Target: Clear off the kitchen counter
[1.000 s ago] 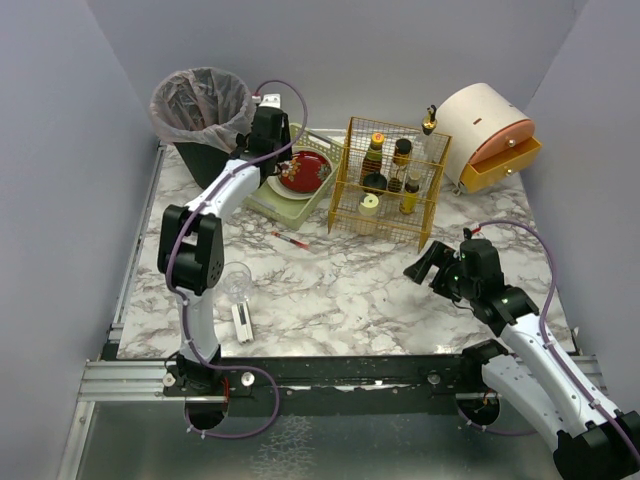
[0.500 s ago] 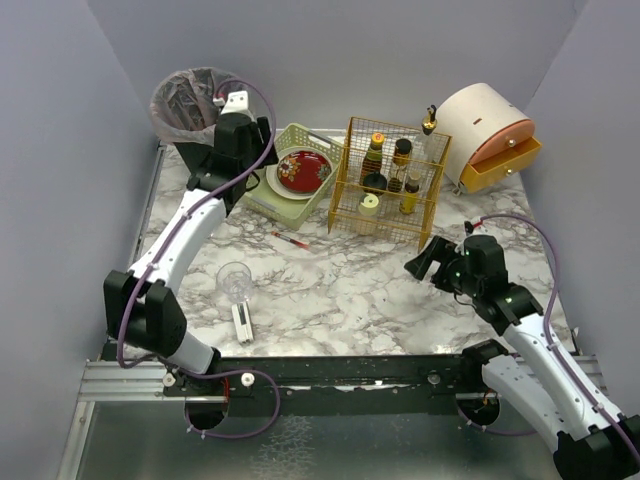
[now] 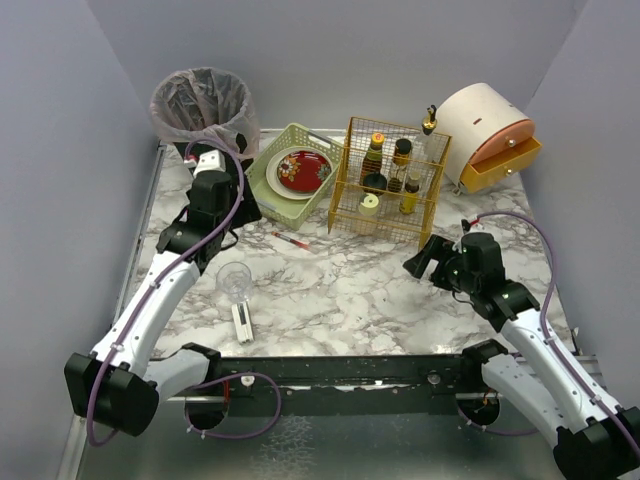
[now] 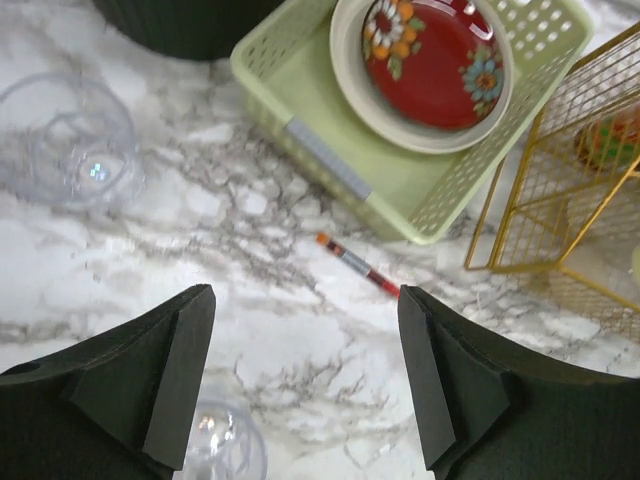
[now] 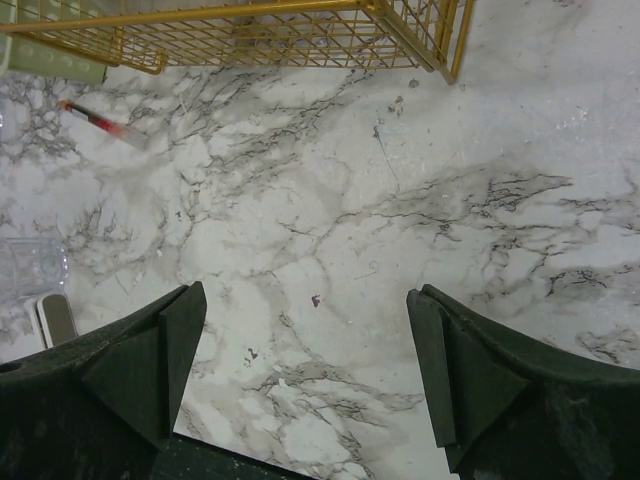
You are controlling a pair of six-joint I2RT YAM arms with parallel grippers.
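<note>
The marble kitchen counter holds a red pen, a clear glass and a small white block. My left gripper is open and empty, hovering over the counter left of the pen, with the glass just below its left finger. A second clear round thing lies near the bin; the arm hides it from above. My right gripper is open and empty above bare marble. That view shows the pen far left.
A pale green tray holds a plate with a red bowl. A lined black bin stands at the back left. A gold wire rack holds bottles. A round drawer box sits at the back right.
My left arm has drawn back from over the tray towards the near left and now hangs higher over the counter by the pen. The right arm has barely moved.
</note>
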